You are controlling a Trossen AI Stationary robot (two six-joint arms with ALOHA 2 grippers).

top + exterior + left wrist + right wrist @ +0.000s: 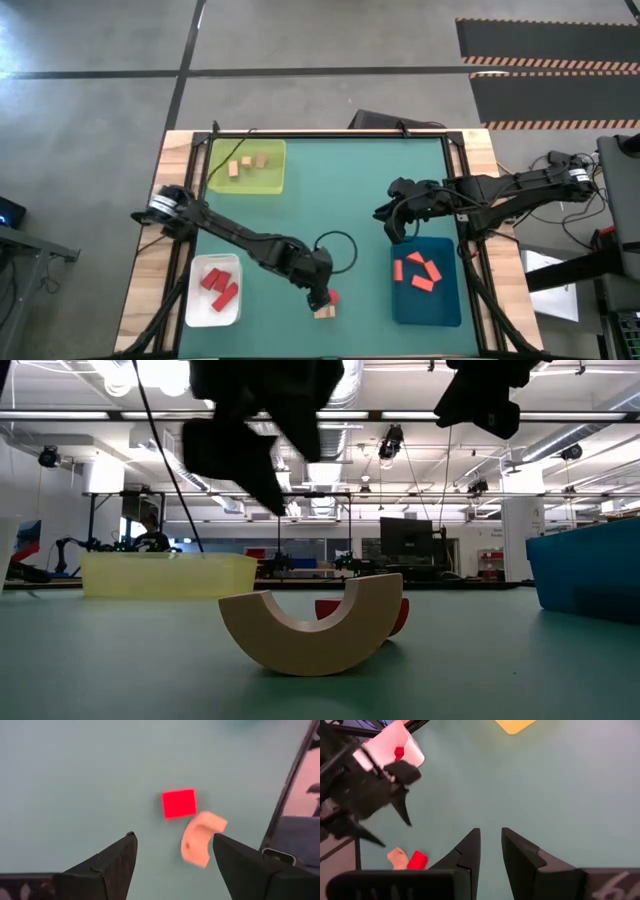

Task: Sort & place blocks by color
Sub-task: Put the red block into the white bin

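A tan arch-shaped block (pixel 201 837) lies on the green mat near the table's front edge, and a red block (pixel 179 803) sits right beside it. Both show in the high view too, the arch block (pixel 323 312) and the red block (pixel 334 297). My left gripper (pixel 175 847) hangs open just above them, fingers slanting down, with nothing between them. My right gripper (pixel 390 225) waits shut in the air at the blue tray's far left corner. Tan blocks lie in the yellow-green tray (pixel 270 183), red ones in the white tray (pixel 197 305), and orange ones in the blue tray (pixel 443 305).
The white tray stands to the left of my left gripper and the blue tray to its right. The yellow-green tray stands at the far left. A black cable loop (pixel 340 248) hangs from the left arm over the mat. Bare green mat (pixel 350 180) fills the middle.
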